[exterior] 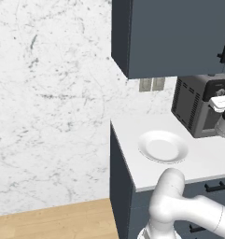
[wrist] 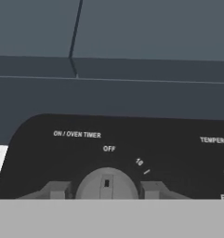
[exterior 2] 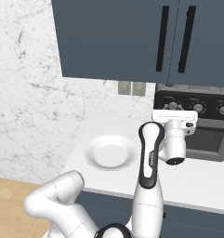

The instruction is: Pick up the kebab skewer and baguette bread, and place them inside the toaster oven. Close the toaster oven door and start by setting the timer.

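Closest to the hand camera sits the grey timer knob point(wrist: 106, 184), and the gripper point(wrist: 106, 189) is open around it, one fingertip point(wrist: 57, 189) on its left side and the other on its right. Above the knob the black control panel point(wrist: 48, 158) reads "ON / OVEN TIMER" and "OFF". Around the hand stands the toaster oven point(exterior 2: 197, 121), its door point(exterior 2: 204, 139) closed. To the hand's left, on the white counter point(exterior 2: 197, 183), lies a white plate point(exterior 2: 111, 152).

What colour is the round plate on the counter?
White. The plate shows best in the left base view, sitting on the white counter.
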